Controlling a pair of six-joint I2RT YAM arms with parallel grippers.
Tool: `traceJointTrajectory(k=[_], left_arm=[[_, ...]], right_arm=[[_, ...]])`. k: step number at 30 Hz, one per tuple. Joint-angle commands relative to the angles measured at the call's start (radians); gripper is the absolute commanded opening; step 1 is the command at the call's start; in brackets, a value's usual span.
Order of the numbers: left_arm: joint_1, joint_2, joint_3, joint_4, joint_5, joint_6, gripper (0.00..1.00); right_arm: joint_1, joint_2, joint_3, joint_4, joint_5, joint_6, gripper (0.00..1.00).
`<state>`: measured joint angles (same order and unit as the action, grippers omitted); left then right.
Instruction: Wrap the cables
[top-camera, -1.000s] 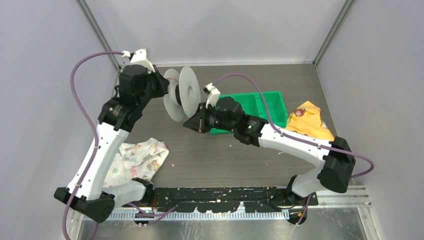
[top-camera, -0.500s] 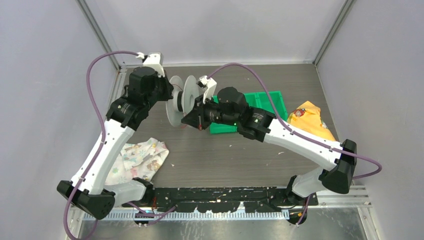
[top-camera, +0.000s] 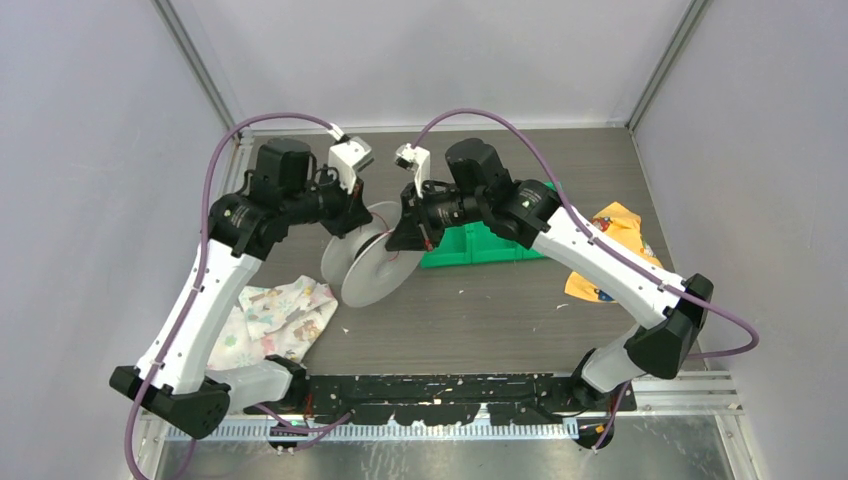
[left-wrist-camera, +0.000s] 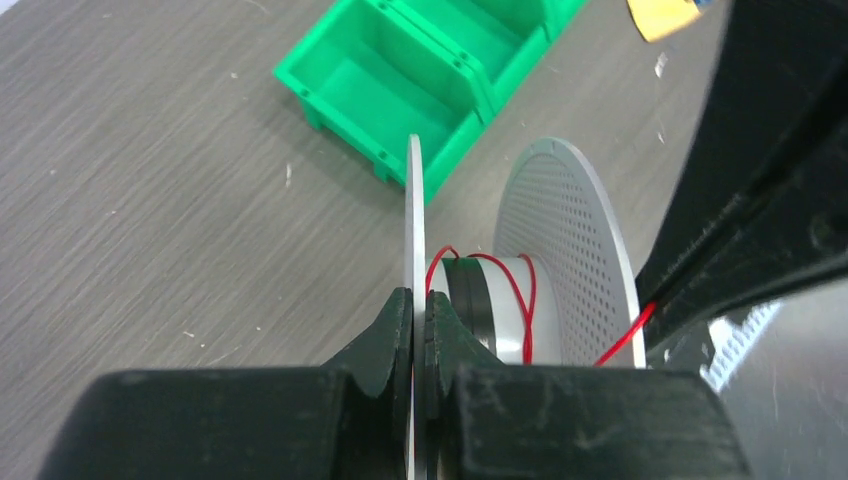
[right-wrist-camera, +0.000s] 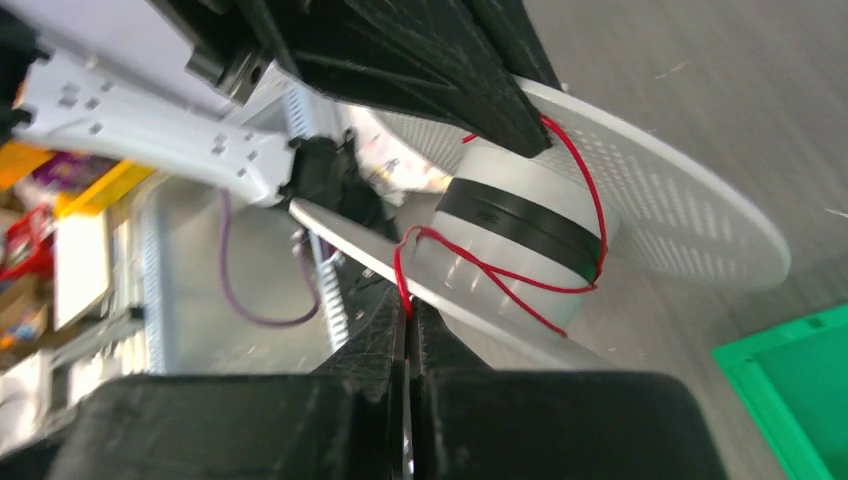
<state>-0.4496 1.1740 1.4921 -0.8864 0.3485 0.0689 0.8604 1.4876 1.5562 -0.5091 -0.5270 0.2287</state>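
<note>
A white spool (top-camera: 368, 265) with two disc flanges hangs tilted above the table's middle. My left gripper (left-wrist-camera: 420, 300) is shut on the thin edge of one flange (left-wrist-camera: 414, 200); the top view shows that gripper (top-camera: 358, 218) just behind the spool. A thin red cable (left-wrist-camera: 518, 290) makes a few loose turns round the white core (right-wrist-camera: 520, 235), beside a black band. My right gripper (right-wrist-camera: 408, 305) is shut on a strand of the red cable (right-wrist-camera: 400, 268), close to the spool's rim. From above, the right gripper (top-camera: 402, 238) sits at the spool's right side.
A green two-compartment bin (top-camera: 480, 242) sits right behind the right gripper. A patterned cloth (top-camera: 275, 315) lies at the front left. A yellow bag (top-camera: 618, 222) lies at the right, partly under the right arm. Purple arm cables arch over the back.
The left arm has swung the spool nearer and tilted it. The right gripper has moved up and a little to the right round the spool with the red cable, its arm now crossing over the bin.
</note>
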Motion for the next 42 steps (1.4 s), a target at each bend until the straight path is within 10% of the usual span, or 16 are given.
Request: traceJointTrajectory(k=[1, 25, 42], left_arm=[[0.002, -0.009, 0.092, -0.164, 0.284, 0.174, 0.00], [-0.032, 0.031, 0.056, -0.314, 0.426, 0.296, 0.00], [-0.068, 0.001, 0.043, -0.326, 0.488, 0.357, 0.00]], right_arm=[[-0.009, 0.031, 0.102, -0.184, -0.248, -0.132, 0.01], [-0.107, 0.003, 0.186, -0.336, -0.449, -0.265, 0.00], [-0.149, -0.006, 0.118, -0.074, -0.709, -0.044, 0.01]])
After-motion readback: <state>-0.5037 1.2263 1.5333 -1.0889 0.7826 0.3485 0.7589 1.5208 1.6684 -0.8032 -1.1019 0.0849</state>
